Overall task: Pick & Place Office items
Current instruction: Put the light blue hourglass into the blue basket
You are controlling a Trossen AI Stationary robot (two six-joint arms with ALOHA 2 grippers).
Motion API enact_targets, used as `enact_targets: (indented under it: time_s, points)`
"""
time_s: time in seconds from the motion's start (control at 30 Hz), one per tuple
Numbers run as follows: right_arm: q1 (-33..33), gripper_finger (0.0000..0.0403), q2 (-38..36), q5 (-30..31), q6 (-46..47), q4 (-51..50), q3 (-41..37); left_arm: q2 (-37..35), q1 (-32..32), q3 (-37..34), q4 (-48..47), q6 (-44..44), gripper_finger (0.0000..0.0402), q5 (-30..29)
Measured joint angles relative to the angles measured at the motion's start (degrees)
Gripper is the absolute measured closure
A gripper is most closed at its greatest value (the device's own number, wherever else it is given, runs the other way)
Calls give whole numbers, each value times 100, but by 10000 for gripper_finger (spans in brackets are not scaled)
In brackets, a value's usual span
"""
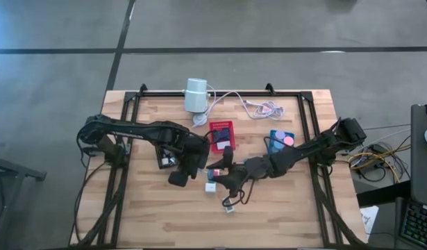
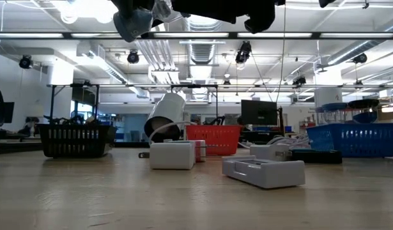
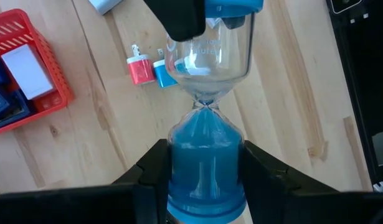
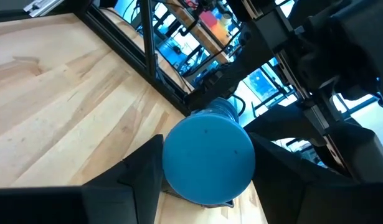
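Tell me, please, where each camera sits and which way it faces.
High: overhead, looking straight down on the table; both arms show.
Low: at tabletop height, looking level across into the room; arms overhead.
Left wrist: looks past left gripper holding a blue hourglass.
Right wrist: looks past right gripper at that hourglass's cap.
Shared: both wrist views show the hourglass.

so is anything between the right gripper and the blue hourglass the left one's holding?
Nothing visible. The left gripper clamps one end of the hourglass. The right gripper sits directly at the blue end cap on the other end, with no object between them.
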Motion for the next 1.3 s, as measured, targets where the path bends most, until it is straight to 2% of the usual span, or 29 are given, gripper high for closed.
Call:
enact_targets:
  time_s: [0.23, 0.43, 0.57, 0.83, 1.0, 1.13, 1.3]
  points:
    - [-12, 206, 0, -5, 61, 1, 0, 0, 0, -2, 25, -1, 257, 0]
    - [-23, 207, 0, 2, 121, 8, -2, 0, 0, 0, 176, 42, 175, -332]
    - [-21, 207, 2, 20, 156, 13, -2, -4, 3, 0, 141, 9, 143, -457]
    - [-18, 207, 2, 15, 222, -53, -2, -117, -2, 0, -14, -213, 138, -457]
    - [-14, 207, 0, 13, 245, -92, -3, -523, -2, -2, -56, -330, 138, -431]
    - [-14, 207, -104, 14, 312, -129, -46, -1168, -44, -49, -23, -490, 138, -421]
    - [23, 207, -509, -17, 545, -197, -286, -2359, -201, -832, 832, -660, 138, -617]
